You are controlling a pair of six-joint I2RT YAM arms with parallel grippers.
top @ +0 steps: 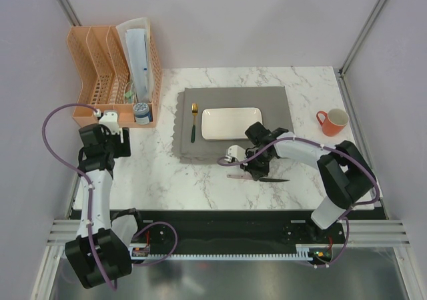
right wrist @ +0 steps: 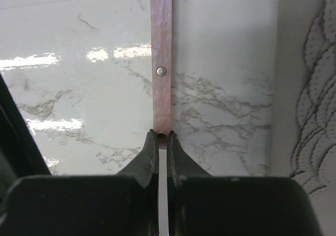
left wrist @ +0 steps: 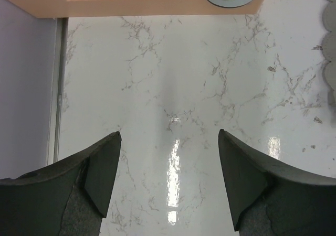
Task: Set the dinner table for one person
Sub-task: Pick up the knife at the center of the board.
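Plate (top: 231,123) on placemat (top: 267,100) on dinner table (top: 193,183)

A lab test cell — plain grey panels (top: 233,20) (aluminium-framed) enclose the dinner table (top: 173,180).

White dinner table (top: 193,177) veined in fine grey. Grey placemat (top: 233,97), white plate (top: 230,123), fork (top: 194,123) gold with dark green handle, orange mug (top: 333,122) white inside, peach organizer (top: 87,53) with grid cutouts, knife (right wrist: 161,47) coppery-handled with silver rivets.
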